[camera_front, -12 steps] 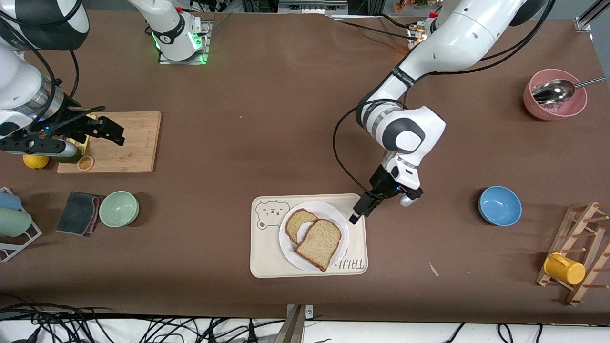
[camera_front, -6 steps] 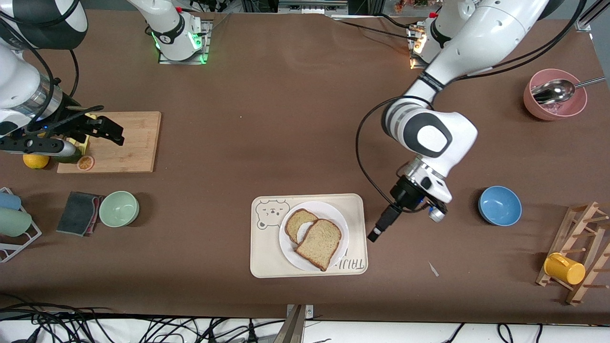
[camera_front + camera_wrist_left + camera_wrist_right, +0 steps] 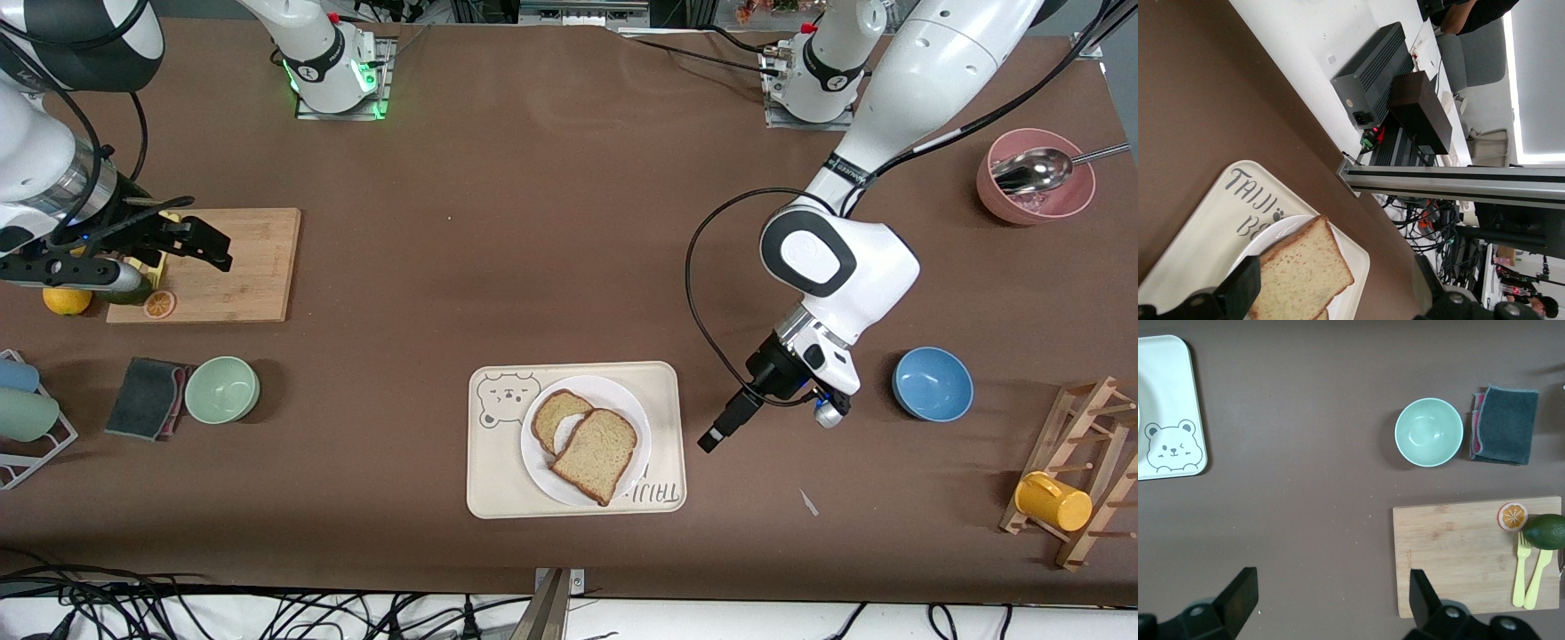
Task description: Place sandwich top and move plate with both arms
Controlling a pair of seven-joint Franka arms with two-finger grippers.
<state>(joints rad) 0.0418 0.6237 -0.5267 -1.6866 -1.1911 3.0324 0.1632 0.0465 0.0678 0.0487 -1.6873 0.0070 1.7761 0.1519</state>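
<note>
Brown table (image 3: 533, 222); white floor strip with black cables (image 3: 133, 613) along camera edge.

The brown table (image 3: 533, 222) bears a tray (image 3: 498, 480) (cream), cutting board (image 3: 240, 267) — and bowls.

Left gripper (image 3: 711, 439) hangs over bare table beside the tray (image 3: 498, 484), clear path toward the plate (image 3: 540, 462); blue bowl (image 3: 932, 383) flanks it at the left arm's end.

A blue bowl (image 3: 932, 383) sits near a wooden rack (image 3: 1078, 471) holding a yellow mug (image 3: 1053, 501), with a pink bowl (image 3: 1035, 177) farther from the front camera.
</note>
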